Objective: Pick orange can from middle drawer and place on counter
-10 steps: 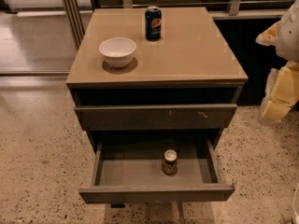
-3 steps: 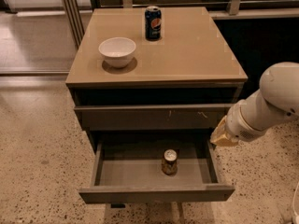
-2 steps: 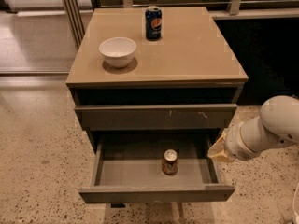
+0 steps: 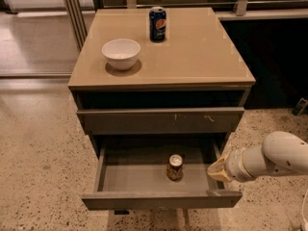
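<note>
While the gripper [image 4: 219, 170] hangs by the drawer [image 4: 144, 200] right wall, a sideways sweep could topple the can [image 4: 175, 167]. Whether its jaws are spread, I cannot tell

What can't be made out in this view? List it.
Camera view:
- Can in the drawer: markings too small to read.
- Gap under the counter: in shadow, contents hidden.
- Tool, at the drawer's right wall: only a pale tip shows past the wrist.
- Arm: cut off by the right edge.
- Legs: cut off by the bottom edge.
</note>
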